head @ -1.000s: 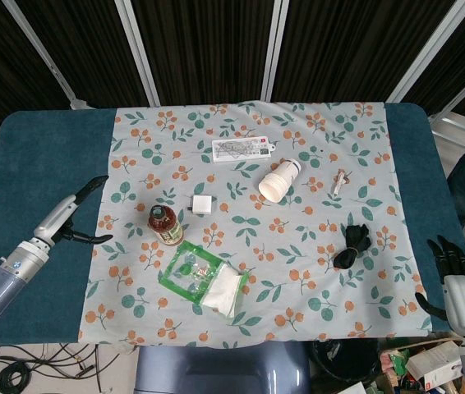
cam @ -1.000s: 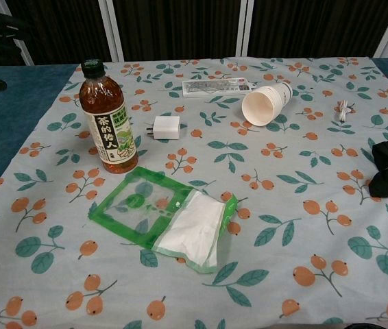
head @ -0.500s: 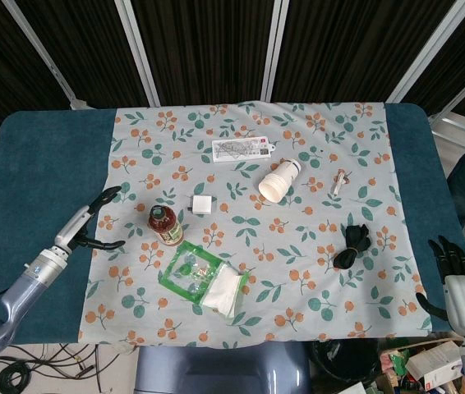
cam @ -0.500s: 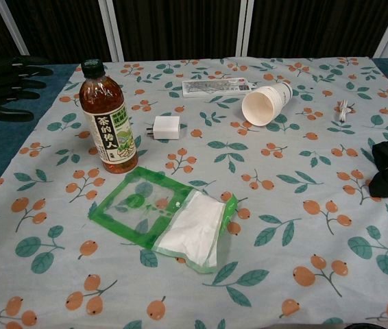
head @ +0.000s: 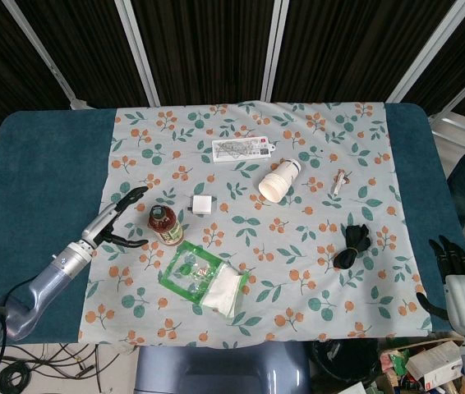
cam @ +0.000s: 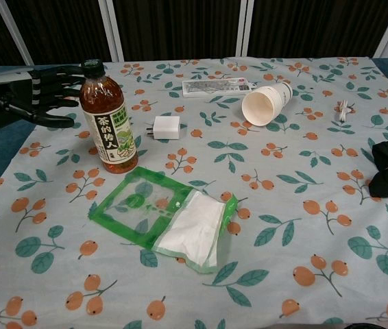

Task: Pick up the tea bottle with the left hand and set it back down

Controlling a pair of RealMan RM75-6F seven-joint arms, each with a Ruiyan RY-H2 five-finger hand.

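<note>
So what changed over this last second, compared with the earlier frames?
The left robot hand moved in from the table's left edge toward the tea bottle, fingers spread, and now sits right beside it without gripping it. The bottle stands upright where it was. The right robot hand, paper cup, white charger and green pouch have not moved.
</note>
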